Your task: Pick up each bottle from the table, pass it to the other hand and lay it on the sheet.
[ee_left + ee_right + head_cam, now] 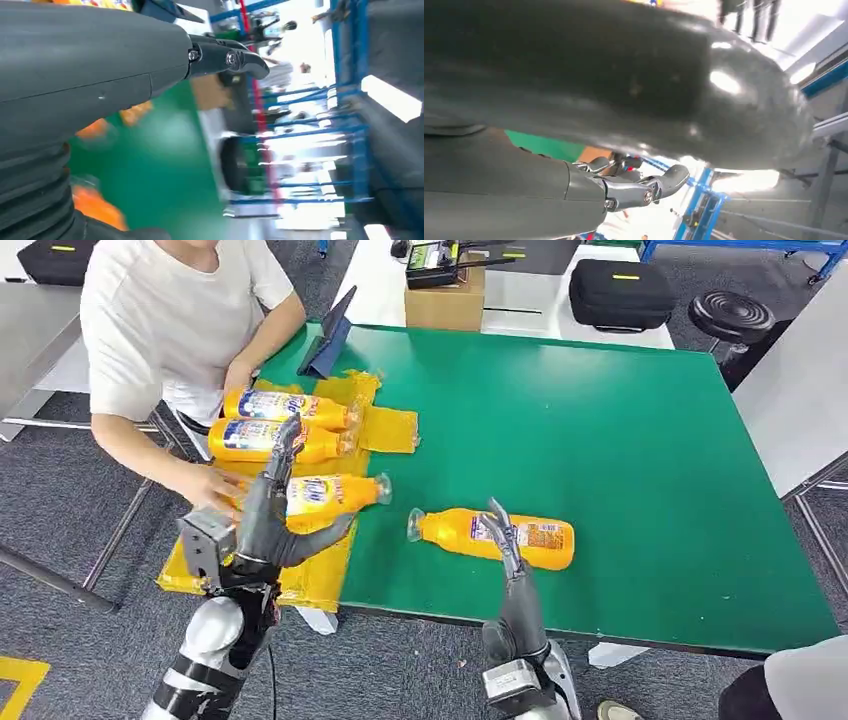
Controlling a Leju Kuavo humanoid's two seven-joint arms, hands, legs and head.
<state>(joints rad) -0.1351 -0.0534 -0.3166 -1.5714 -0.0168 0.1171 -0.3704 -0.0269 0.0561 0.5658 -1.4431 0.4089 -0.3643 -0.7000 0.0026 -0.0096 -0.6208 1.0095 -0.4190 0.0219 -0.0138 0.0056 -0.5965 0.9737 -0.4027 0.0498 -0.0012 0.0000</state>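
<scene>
Open and empty over sheet [300, 580] — left hand [268, 515].

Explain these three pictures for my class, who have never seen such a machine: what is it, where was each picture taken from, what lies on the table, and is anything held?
This is a humanoid robot with two arms ending in fingered hands. The head view looks down on a green table. The blurry wrist views come from cameras behind each hand.

Two orange bottles lie on a yellow sheet beside a person. The left hand is empty over the sheet, in front of a third bottle. A fourth bottle lies on the table, with the right hand open, fingers apart, in front of it.
</scene>
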